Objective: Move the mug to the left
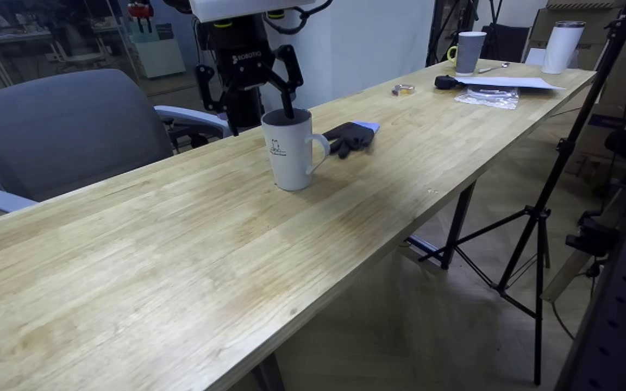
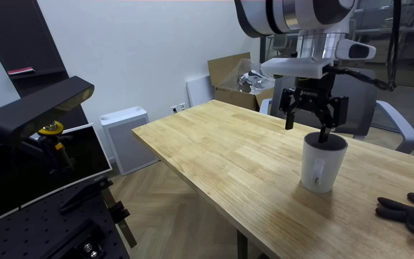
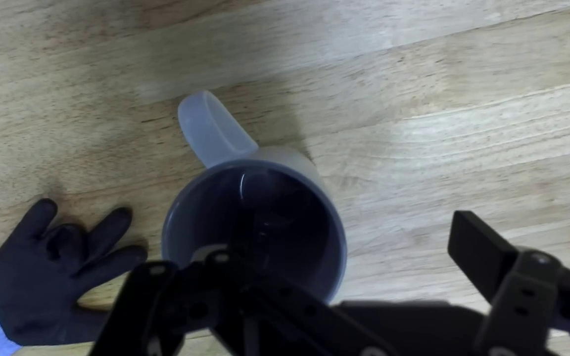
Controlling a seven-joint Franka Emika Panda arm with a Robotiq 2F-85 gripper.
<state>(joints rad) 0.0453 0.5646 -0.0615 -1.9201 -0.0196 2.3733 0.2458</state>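
Observation:
The white mug stands upright on the wooden table in both exterior views. Its dark interior faces the camera in the wrist view, with the loop handle toward the top left of that picture. My gripper is open above the table. In both exterior views one finger reaches down inside the mug's mouth and the other hangs outside it, higher than the table. In the wrist view bare table shows between the mug's wall and the outer finger. Whether either finger touches the wall I cannot tell.
A black glove lies close beside the mug, also in the wrist view. A grey chair stands at the table's edge. Farther along are a grey cup, a white tumbler, paper and a plastic bag.

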